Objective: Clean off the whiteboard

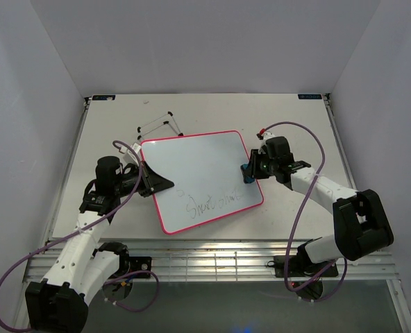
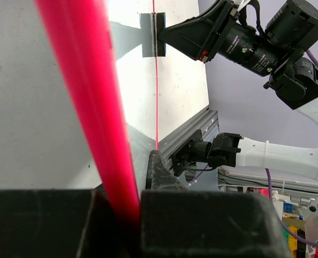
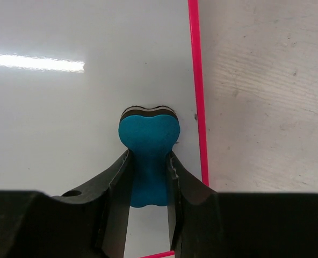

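The whiteboard, white with a pink-red frame, lies tilted on the table, with dark handwriting near its front edge. My left gripper is shut on the board's left edge. In the left wrist view the pink frame runs between its fingers. My right gripper is at the board's right edge, shut on the blue bone-shaped eraser. In the right wrist view the eraser rests on the board surface, just inside the frame.
A small black-and-white wire stand lies behind the board's far left corner. A ribbed aluminium rail runs along the near table edge. White walls enclose the table on three sides. Purple cables hang from both arms.
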Available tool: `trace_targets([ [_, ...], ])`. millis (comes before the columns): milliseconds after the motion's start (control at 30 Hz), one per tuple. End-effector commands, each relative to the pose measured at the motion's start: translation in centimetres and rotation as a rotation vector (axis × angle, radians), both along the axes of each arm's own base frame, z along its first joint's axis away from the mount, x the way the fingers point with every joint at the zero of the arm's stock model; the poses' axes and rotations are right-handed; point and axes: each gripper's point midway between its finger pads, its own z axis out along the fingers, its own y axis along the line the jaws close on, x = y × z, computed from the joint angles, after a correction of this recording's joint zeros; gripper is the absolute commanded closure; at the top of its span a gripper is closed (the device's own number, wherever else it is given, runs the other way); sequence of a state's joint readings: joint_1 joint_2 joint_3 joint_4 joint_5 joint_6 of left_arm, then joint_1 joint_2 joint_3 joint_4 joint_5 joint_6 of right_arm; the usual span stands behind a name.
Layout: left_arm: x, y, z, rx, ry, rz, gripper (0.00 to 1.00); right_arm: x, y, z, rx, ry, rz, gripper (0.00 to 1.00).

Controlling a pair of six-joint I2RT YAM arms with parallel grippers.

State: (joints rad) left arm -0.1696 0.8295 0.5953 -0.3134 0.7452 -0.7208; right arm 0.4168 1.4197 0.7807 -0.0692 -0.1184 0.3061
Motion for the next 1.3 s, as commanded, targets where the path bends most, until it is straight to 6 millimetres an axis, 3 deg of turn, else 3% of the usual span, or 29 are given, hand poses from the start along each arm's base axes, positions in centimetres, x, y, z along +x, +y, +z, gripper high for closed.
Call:
trace_targets([
  [0,0.2,0.0,0.4,0.139,-0.291,-0.115,1.0,-5.2,-0.3,-4.6,-0.074,0.184,0.148,0.92],
  [100,0.1,-0.1,0.4,0.137,-0.288,-0.121,1.0,-5.6,1.7,-3.6,0.036,0.161,0.221,0.92],
  [200,0.1,-0.2,0.3,0.136,-0.285,-0.123,1.0,-6.0,2.4,-3.5,0.073,0.158,0.258,0.92],
  [433,-0.1,-0.5,0.1,0.129,-0.275,-0.144,1.0,-1.7,-2.5,-5.0,-0.053,0.193,0.066,0.92],
  [733,-0.4,-1.0,-0.2,0.115,-0.263,-0.18,1.0,-0.3,-3.7,-6.2,-0.128,0.235,0.042,0.92],
  [833,-0.3,-1.0,-0.3,0.116,-0.256,-0.178,1.0,-0.4,-2.8,-6.1,-0.094,0.246,0.085,0.92],
  [1033,-0.3,-1.0,-0.4,0.119,-0.255,-0.174,1.0,-0.4,-5.9,-7.4,-0.15,0.289,-0.001,0.92],
  [1133,-0.2,-0.9,-0.5,0.123,-0.25,-0.168,1.0,-0.3,-7.0,-6.7,-0.147,0.265,-0.027,0.92],
  [1233,-0.2,-1.0,-0.5,0.121,-0.245,-0.17,1.0,-0.4,-6.1,-6.0,-0.1,0.257,0.015,0.92],
  [1267,-0.1,-1.0,-0.7,0.122,-0.24,-0.171,1.0,-0.6,-4.8,-5.4,-0.041,0.256,0.062,0.92],
])
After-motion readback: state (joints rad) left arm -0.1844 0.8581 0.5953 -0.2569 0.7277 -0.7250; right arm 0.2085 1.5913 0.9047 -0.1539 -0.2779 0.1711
